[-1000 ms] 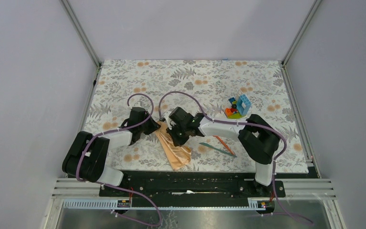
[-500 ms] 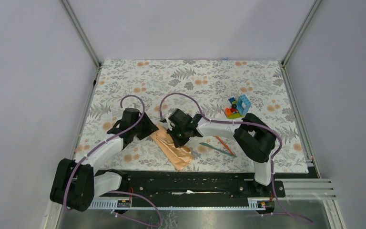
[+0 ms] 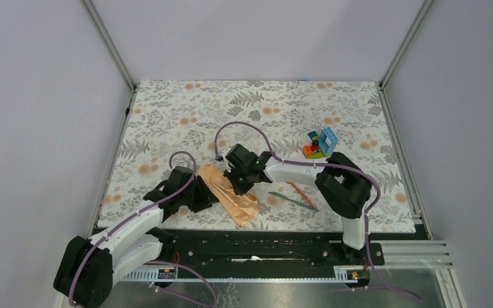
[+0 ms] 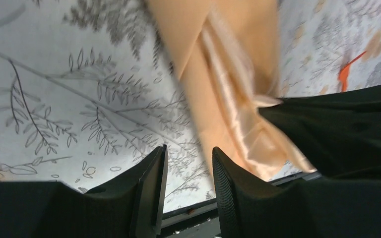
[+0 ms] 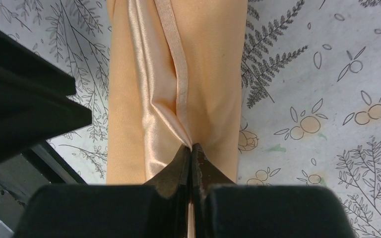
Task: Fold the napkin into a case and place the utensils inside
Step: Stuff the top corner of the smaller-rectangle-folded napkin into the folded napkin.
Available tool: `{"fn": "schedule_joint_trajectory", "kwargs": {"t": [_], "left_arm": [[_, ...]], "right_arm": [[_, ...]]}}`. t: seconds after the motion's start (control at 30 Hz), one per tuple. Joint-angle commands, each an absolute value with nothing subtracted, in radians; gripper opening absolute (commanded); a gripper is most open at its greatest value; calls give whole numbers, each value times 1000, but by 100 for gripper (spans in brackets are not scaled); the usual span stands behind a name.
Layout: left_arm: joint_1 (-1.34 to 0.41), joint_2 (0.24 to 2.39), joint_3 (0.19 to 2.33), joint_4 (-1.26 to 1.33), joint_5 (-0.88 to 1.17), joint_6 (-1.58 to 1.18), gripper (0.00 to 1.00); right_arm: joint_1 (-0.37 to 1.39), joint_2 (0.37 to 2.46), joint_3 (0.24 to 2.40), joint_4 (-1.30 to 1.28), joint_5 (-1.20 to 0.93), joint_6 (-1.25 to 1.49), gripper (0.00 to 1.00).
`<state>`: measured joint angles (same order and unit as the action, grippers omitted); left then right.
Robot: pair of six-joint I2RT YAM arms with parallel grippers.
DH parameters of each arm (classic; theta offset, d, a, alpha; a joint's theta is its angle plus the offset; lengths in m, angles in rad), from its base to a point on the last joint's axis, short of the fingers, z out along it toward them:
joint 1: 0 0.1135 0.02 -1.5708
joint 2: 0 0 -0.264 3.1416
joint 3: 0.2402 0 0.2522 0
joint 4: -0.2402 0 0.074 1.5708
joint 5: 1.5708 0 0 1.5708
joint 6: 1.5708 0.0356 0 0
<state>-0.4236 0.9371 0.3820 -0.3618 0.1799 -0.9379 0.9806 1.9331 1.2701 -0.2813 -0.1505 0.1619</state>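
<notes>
One napkin [image 3: 234, 196], two utensils [image 3: 293, 201], one block cluster [image 3: 320, 145].

The napkin [image 4: 228, 89] is blurred and cropped in the left wrist view. Overhead, the right gripper [image 3: 239, 186] hides its middle.

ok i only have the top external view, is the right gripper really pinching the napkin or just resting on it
observer: pinching. The right wrist view shows the right gripper shut on a raised fold of the napkin.
operator: and the left one, any cloth in it
observer: none. In the left wrist view the left gripper is open. Only the floral mat shows between its fingers, and the napkin lies beside one of them. I cannot tell whether it touches.
operator: is the cloth lying flat
observer: no. The right wrist view shows a hem running down the middle, and shiny creases gather toward the pinch.
</notes>
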Motion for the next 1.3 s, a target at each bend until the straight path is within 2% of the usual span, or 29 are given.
{"fn": "schedule_joint_trajectory", "kwargs": {"t": [0.0,0.13,0.23,0.4,0.6,0.7,0.97,1.0,1.07,1.13,1.27], "left_arm": [[-469,898,276,-194,249,-1079,44],[-496,913,201,-63,245,-1149,45],[-505,954,179,34,245,-1163,41],[-530,1050,202,86,219,-1161,15],[-564,1123,229,128,178,-1170,3],[-578,1145,242,145,158,-1175,0],[-592,1196,279,156,124,-1170,0],[-593,1206,285,158,122,-1168,0],[-596,1226,293,158,118,-1166,0],[-598,1239,299,157,119,-1165,0],[-600,1218,317,62,102,-1134,2]], "right_arm": [[979,1939,1334,-303,-130,155,0],[979,1936,1350,-318,-145,155,0],[978,1931,1358,-330,-154,156,0],[980,1933,1376,-351,-170,173,0],[989,1934,1387,-365,-195,197,0],[996,1944,1382,-361,-211,206,0],[1002,1958,1320,-302,-234,243,0],[1002,1959,1318,-301,-235,247,1],[1004,1960,1314,-299,-230,253,12],[1004,1965,1309,-298,-226,250,16],[1005,1966,1256,-246,-171,256,14]]}}
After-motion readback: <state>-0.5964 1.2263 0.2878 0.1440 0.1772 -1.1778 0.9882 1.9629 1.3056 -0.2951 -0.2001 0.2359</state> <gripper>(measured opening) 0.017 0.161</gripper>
